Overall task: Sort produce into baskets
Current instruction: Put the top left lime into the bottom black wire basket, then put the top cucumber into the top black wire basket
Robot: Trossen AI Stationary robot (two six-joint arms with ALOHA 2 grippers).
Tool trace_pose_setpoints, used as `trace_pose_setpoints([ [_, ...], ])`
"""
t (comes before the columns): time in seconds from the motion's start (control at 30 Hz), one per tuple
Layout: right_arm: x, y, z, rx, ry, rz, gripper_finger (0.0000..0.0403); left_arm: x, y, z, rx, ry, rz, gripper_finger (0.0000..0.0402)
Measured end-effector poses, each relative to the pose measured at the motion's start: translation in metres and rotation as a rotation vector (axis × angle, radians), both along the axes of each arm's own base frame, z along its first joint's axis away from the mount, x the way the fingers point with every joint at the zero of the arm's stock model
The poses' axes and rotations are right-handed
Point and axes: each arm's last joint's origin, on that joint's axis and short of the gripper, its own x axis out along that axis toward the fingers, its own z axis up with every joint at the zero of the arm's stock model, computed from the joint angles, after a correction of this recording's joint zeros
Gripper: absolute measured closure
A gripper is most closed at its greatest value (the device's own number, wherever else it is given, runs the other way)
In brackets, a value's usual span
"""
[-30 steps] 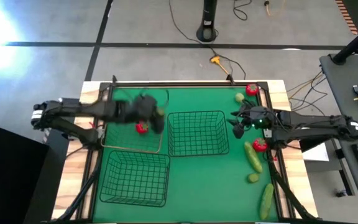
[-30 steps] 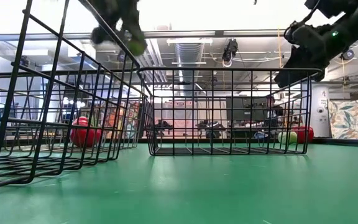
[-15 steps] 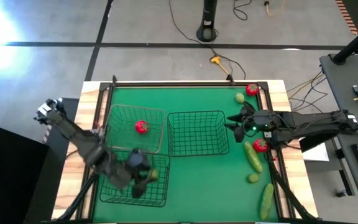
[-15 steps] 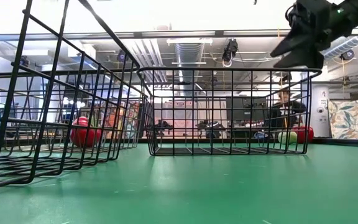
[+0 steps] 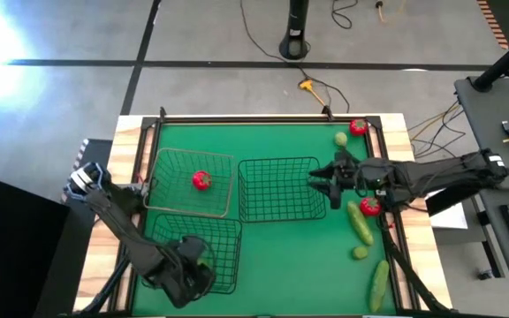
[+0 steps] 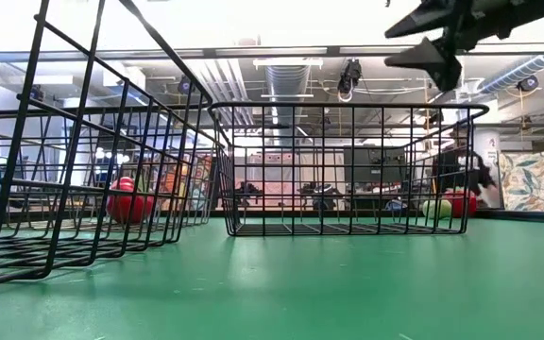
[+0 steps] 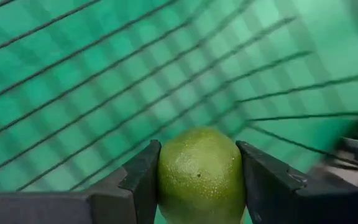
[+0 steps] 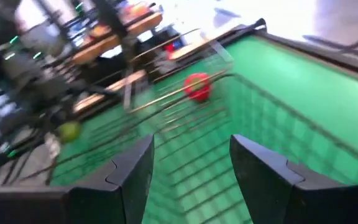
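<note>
My left gripper point(image 5: 194, 274) hangs over the near-left dark wire basket point(image 5: 162, 231), shut on a small round yellow-green fruit point(image 7: 199, 174); the right wrist view also shows that fruit point(image 8: 69, 130). My right gripper point(image 5: 318, 182) stands open and empty above the right rim of the middle basket point(image 5: 281, 212). The far-left basket point(image 5: 170, 157), of paler wire, holds a red tomato point(image 5: 201, 180) resting on its floor. More produce lies on the green mat at the right. My left gripper pinches the yellow-green fruit between its two fingers, one on each of the fruit's opposite sides point(image 7: 165, 177). The fingers slant down from above. The fruit is lifted clear, above the mesh of the near-left basket.
Right of the middle basket lie a red tomato point(image 5: 358, 127), a yellow-green fruit point(image 5: 339, 138), a second tomato point(image 5: 369, 206), a cucumber point(image 5: 359, 223), a small green fruit point(image 5: 359, 253) and another cucumber point(image 5: 378, 283). A black frame point(image 5: 254, 118) edges the mat.
My left gripper has swung from over the far-left basket toward the table's near edge, sinking and rolling, and now hangs over the near-left basket with the fruit still in it. My right gripper has risen, tipped up toward level and moved slightly left over the middle basket's rim.
</note>
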Motion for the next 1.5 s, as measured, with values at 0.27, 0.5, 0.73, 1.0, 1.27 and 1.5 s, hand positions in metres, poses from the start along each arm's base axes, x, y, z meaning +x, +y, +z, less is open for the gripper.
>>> trace_pose_setpoints([
  [0.27,0.014,0.029,-0.011,-0.153,0.104,0.150,0.0200,0.017,0.000,-0.032,0.061,0.133,0.113,0.0229],
  [0.5,0.009,0.052,0.004,-0.147,0.328,0.201,0.0200,0.032,0.008,-0.057,0.038,0.247,0.231,0.0219],
  [0.73,-0.020,0.064,-0.006,0.033,0.716,0.103,0.0200,0.031,0.007,-0.070,0.056,0.331,0.233,0.0179],
  [1.0,-0.031,0.090,-0.014,0.215,0.812,0.115,0.0200,0.017,-0.006,-0.036,0.191,0.361,0.163,0.0143],
  [1.27,-0.038,0.100,-0.031,0.396,1.127,-0.091,0.0200,0.000,-0.040,0.038,0.497,-0.142,0.044,0.0128],
  [1.5,-0.037,0.103,-0.056,0.377,1.405,-0.300,0.0197,0.016,-0.087,0.047,0.835,-0.685,-0.114,0.0127],
])
